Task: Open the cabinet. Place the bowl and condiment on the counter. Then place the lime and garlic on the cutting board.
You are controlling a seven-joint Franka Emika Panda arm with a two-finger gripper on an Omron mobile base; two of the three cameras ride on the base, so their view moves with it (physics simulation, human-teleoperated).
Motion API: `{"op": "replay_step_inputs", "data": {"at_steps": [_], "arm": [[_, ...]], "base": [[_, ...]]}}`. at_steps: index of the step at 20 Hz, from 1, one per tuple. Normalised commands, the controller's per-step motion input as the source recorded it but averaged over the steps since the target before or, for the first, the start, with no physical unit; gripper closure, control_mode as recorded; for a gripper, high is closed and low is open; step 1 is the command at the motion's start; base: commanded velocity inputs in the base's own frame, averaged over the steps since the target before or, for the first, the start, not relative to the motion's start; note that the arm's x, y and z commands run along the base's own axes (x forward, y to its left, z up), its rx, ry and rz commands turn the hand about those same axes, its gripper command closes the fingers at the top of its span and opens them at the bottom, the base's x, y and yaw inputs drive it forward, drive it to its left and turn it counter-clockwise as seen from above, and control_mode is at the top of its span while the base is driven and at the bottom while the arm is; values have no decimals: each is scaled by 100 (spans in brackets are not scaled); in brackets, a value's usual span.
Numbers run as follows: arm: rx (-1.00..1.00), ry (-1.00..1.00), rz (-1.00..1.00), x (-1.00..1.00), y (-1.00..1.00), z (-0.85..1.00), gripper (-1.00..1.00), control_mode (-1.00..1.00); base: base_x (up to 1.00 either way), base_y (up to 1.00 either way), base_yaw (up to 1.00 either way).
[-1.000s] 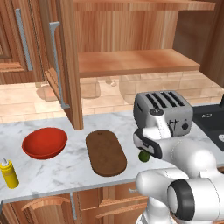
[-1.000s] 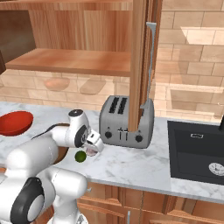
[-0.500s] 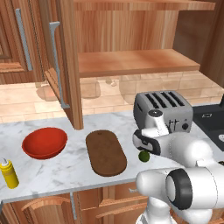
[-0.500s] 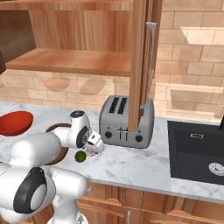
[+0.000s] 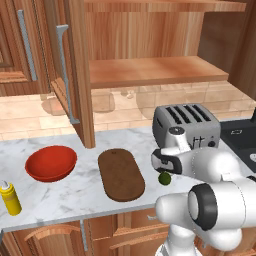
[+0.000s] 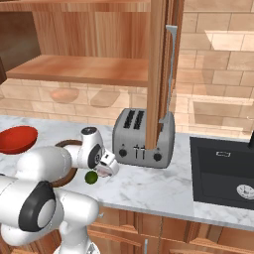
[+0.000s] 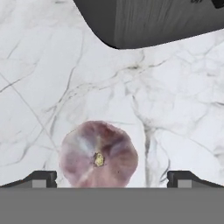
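Your gripper (image 7: 112, 181) hangs with its jaws spread wide and nothing between them, directly over the garlic (image 7: 99, 154) on the counter (image 5: 75, 195). The bulb sits left of the midline between the tips, so closing from here risks one tip clipping it and rolling it away — or toward the toaster (image 6: 143, 138) close by. The hand view gives you the garlic; the left base view hides it behind the wrist, the right one shows part of it under the hand, and together they show the lime (image 5: 164, 177) just beside the hand, the bare cutting board (image 5: 120, 173), the bowl (image 5: 51, 162) and the condiment (image 5: 10, 198) already down, and the cabinet (image 5: 155, 70) open and empty-shelved.
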Motion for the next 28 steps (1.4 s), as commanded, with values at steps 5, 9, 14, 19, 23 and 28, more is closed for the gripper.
{"op": "replay_step_inputs", "data": {"at_steps": [5,9,14,19,23,28], "arm": [[0,0,0,0,0,-13,-100,-100],[0,0,0,0,0,-12,-100,-100],[0,0,0,0,3,-12,-100,-100],[0,0,0,0,9,-15,-100,-100],[-1,0,0,0,11,-9,100,-100],[0,-2,0,0,3,-5,100,-100]], "base": [[0,0,0],[0,0,0],[0,0,0],[0,0,0],[0,0,0],[0,0,0]]}}
